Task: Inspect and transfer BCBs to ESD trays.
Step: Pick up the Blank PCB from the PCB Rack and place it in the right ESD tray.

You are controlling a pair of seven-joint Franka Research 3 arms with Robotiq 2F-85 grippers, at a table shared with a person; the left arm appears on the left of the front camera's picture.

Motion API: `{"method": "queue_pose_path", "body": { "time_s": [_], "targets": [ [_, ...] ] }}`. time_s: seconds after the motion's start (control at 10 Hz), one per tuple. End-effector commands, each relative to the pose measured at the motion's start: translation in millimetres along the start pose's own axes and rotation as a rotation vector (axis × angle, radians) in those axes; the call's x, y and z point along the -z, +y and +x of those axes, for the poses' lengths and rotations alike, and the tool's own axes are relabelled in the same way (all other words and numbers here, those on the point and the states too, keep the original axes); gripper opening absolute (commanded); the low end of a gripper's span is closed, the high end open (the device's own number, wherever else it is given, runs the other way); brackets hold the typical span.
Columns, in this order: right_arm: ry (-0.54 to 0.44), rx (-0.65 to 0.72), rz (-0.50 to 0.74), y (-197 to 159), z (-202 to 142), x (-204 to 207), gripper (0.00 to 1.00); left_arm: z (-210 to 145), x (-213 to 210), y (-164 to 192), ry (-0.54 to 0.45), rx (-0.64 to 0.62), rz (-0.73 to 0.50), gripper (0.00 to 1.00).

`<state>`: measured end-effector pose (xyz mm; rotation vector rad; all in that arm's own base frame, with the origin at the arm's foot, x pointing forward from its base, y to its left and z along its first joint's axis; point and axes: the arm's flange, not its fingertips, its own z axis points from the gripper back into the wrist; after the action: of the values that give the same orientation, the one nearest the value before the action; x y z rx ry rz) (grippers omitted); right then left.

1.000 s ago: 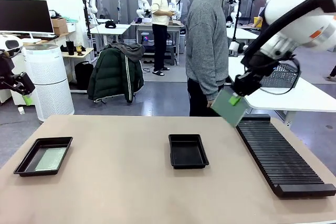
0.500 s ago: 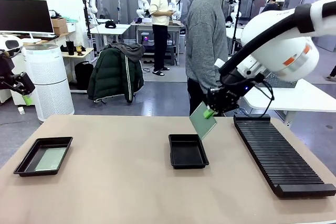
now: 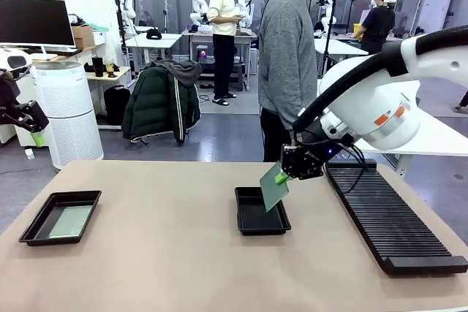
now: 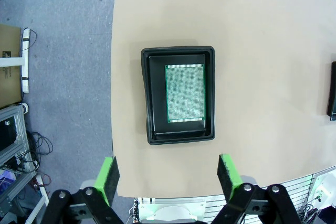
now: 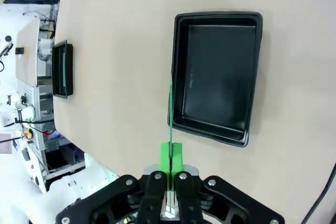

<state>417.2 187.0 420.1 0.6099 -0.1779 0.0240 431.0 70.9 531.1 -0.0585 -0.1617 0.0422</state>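
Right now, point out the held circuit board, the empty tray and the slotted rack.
held circuit board [image 3: 273,186], front view, middle of its green face
empty tray [image 3: 262,230], front view, near rim
slotted rack [image 3: 387,217], front view, ribbed top

Right arm swung in from above the rack toward bench centre and dropped lower; its fingers [image 3: 281,177] now hold the tilted BCB [image 3: 274,187] over the middle ESD tray [image 3: 261,210], near its right rim.

White rounded arm [image 3: 380,107], orange mark, black tool [image 3: 282,178], green pads
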Motion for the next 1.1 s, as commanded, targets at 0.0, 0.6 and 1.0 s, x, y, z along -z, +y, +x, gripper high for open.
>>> {"method": "queue_pose_path", "body": {
  "time_s": [0.0, 0.6, 1.0],
  "targets": [
    [-0.049, -0.017, 0.042, -5.2, -7.5, 23.8, 0.02, -0.3, 0.6, 1.1, -0.001, 0.004, 0.0, 1.0],
    [-0.095, -0.022, 0.053, -28.9, 1.3, 62.8, 0.02, -0.3, 0.6, 1.1, -0.001, 0.004, 0.0, 1.0],
    [-0.068, -0.032, 0.077, -38.0, 16.1, 84.6, 0.02, -0.3, 0.6, 1.1, -0.001, 0.004, 0.0, 1.0]
  ]
}}
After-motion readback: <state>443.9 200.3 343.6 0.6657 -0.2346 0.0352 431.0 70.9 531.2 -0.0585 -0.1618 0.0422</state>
